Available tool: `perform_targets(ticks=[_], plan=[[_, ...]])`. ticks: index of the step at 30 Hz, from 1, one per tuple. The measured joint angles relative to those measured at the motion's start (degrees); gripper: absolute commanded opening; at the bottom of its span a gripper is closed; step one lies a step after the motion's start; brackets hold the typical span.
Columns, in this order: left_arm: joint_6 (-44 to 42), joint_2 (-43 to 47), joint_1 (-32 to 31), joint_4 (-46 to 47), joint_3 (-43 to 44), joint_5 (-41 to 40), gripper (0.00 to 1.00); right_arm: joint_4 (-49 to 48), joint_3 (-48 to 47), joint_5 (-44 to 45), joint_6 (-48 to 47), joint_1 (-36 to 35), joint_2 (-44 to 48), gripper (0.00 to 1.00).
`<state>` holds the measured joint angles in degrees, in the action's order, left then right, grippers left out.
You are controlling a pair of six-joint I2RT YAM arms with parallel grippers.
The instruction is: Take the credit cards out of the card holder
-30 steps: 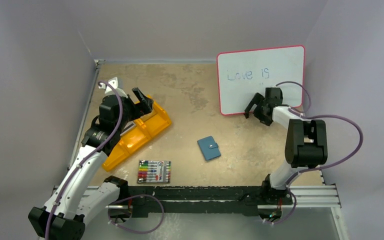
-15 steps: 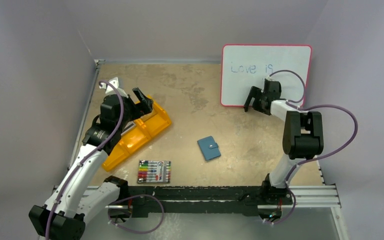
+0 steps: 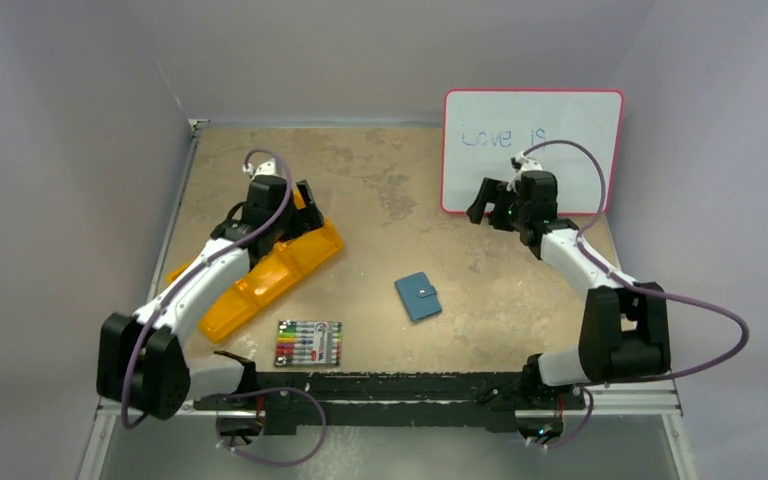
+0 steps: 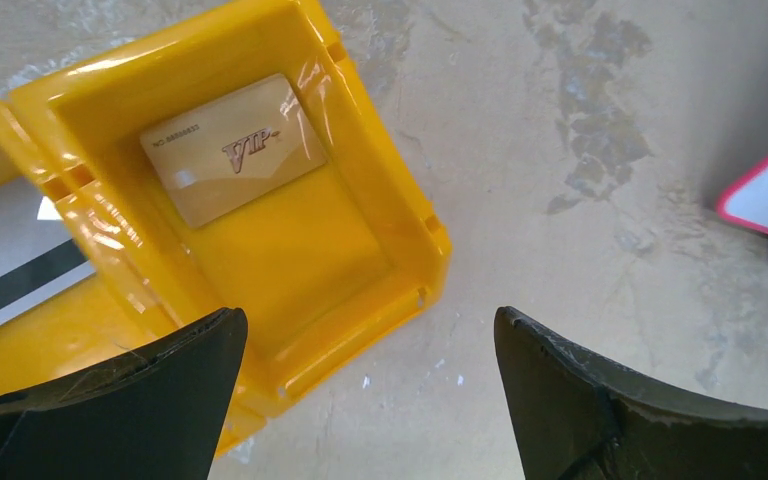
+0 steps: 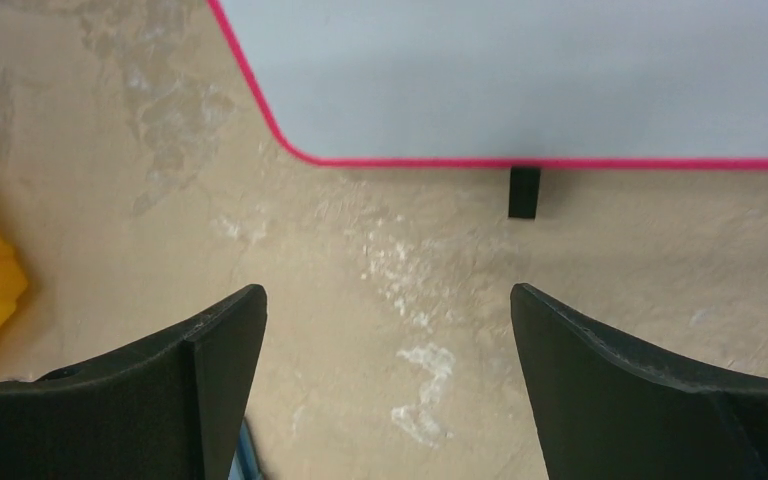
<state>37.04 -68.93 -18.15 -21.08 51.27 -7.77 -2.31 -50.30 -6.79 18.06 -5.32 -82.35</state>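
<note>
Left wrist alone: gold card (image 4: 233, 150) in bin (image 4: 305, 255)

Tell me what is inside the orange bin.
The end compartment of the orange bin holds a gold card printed VIP. The next one holds a silver-grey card with a black stripe, cut off by the frame. The left arm hides part of the third compartment.

A small teal card holder (image 3: 418, 296) is lying flat and closed near the middle of the worktop (image 3: 380, 190). A tan-gold credit card (image 4: 235, 148) marked VIP is lying face up in the end compartment of an orange bin (image 4: 360, 270). A silver-grey card (image 4: 0, 232) with a black stripe is lying in the next compartment.
</note>
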Motion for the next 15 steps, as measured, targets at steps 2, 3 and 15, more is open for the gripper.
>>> perform_targets(ticks=[2, 3, 15], plan=[[0.39, -5.27, -0.20, 1.51, 1.05, -0.02, 0.94, -0.09, 2.69, -1.81, 0.37, -0.22, 2.08, 0.95], [0.48, -7.98, -0.28, 2.25, 1.99, -0.31, 0.94, 0.07, 3.96, -2.47, 0.57, -0.31, 3.04, 0.95], [1.03, -31.85, -0.63, 8.92, 18.05, -7.69, 0.87, 6.12, 8.55, -6.23, 1.31, -0.42, 15.28, 0.97]])
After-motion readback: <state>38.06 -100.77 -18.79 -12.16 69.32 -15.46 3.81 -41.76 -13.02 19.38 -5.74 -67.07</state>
